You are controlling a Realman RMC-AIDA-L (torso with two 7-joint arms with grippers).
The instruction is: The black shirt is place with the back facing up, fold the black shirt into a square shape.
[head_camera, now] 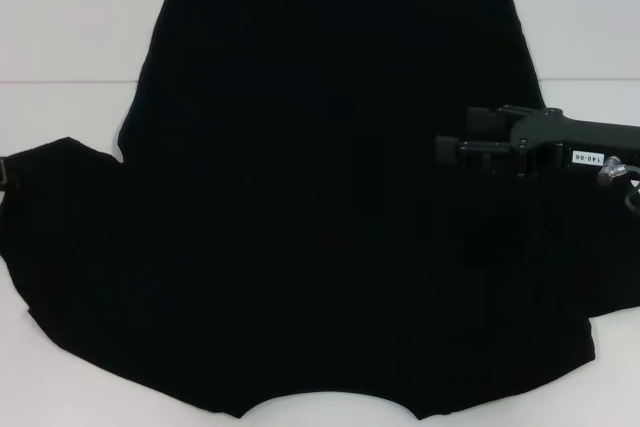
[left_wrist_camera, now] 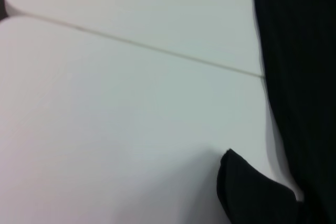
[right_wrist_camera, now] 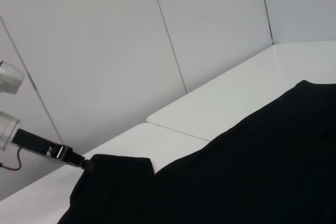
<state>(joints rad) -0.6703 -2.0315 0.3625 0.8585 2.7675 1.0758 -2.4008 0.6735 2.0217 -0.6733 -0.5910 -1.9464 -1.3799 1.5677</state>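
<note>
Right gripper (head_camera: 452,147) in the head view hovers over the right side of the black shirt (head_camera: 300,217), its two fingers parted and holding nothing. That shirt lies spread flat on the white table (head_camera: 70,37), plain side up, with no lettering showing, hem on the far side and collar notch on the near side. Left gripper (head_camera: 8,175) shows only as a dark tip at the shirt's left sleeve end, apparently touching the fabric; it is clenched on the sleeve. The left wrist view shows bare tabletop with a seam line (left_wrist_camera: 147,48), the shirt's edge beside it, and a sleeve corner (left_wrist_camera: 252,192) lying apart from the body; no fingers are visible. The right wrist view shows the left gripper (right_wrist_camera: 79,159) farther off, its tip meeting the sleeve end, with the shirt filling the area nearer the camera. Judgement: folding has not begun, or is at its first sleeve fold. To do it well, each gripper should pinch a single layer at the sleeve end, lift only slightly, and carry it inward toward the shirt's centreline without dragging the body.
</note>
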